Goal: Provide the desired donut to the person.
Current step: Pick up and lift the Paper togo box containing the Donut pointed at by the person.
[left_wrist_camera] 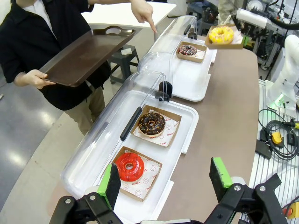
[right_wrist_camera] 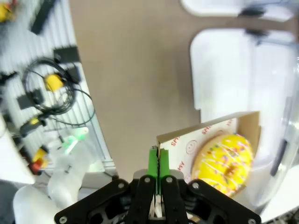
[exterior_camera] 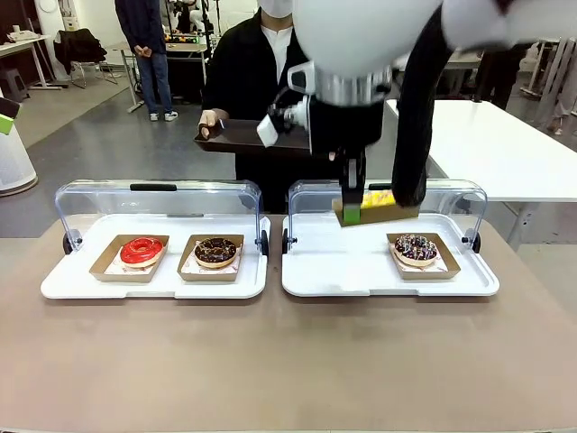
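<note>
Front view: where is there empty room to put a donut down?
The right white plastic tray is bare left of its sprinkled chocolate donut. The dark brown serving tray the person holds is bare too. The tan table strip nearer the robot is free. Crowded: the left white plastic tray, with a red glazed donut and a chocolate donut side by side.

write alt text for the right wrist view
The right arm's fingers, shut, pinch the edge of a cardboard tray carrying a yellow sprinkled donut. Beneath it lie the brown table and a white display tray; cables lie blurred at the left.
</note>
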Robot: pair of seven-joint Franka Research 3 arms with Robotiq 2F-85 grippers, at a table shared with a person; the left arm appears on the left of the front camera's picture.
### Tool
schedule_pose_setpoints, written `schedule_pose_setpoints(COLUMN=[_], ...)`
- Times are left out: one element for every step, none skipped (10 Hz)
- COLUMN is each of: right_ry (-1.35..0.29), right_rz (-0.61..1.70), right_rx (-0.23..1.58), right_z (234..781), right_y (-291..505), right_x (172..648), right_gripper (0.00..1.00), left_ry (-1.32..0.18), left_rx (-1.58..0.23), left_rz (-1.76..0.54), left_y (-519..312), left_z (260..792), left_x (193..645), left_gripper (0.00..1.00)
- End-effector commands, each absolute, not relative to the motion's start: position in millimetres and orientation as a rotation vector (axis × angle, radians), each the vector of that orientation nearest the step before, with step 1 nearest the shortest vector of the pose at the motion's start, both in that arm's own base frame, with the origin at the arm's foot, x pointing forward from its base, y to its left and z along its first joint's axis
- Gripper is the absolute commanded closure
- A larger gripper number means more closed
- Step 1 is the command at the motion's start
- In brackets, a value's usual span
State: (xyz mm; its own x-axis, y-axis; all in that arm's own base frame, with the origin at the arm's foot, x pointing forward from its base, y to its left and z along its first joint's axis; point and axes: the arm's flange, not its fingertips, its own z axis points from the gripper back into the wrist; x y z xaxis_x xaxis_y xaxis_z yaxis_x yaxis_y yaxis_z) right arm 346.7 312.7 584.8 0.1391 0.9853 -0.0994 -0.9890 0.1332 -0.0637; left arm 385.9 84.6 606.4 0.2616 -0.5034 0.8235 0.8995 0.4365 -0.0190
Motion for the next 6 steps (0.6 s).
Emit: schedule_pose_setpoints(right_ry=[0.076,0.081,0.077,0.081,0.086,0.089], right_rz=[1.424,1.411,1.396,1.398,1.408,1.418], right_rx=[-0.182,-0.167,-0.137,-0.129,-0.1,-0.082], right_z=[627,644,653,656,656,650], right_y=[324,325,325,325,325,323], right_x=[359,373,388,400,412,420], right_gripper=[1.0,1.0,1.0,1.0,1.0,1.0], left_ry=[-0.862,-0.862,-0.862,-0.862,-0.862,-0.862], left_rx=[-0.564,-0.564,-0.564,-0.564,-0.564,-0.564], left_rz=[-1.012,-1.012,-1.012,-1.012,-1.012,-1.012], left_y=[83,83,83,83,83,83], left_z=[607,607,607,607,607,607], left_x=[386,386,386,386,386,386], left_gripper=[0.0,0.0,0.0,0.0,0.0,0.0])
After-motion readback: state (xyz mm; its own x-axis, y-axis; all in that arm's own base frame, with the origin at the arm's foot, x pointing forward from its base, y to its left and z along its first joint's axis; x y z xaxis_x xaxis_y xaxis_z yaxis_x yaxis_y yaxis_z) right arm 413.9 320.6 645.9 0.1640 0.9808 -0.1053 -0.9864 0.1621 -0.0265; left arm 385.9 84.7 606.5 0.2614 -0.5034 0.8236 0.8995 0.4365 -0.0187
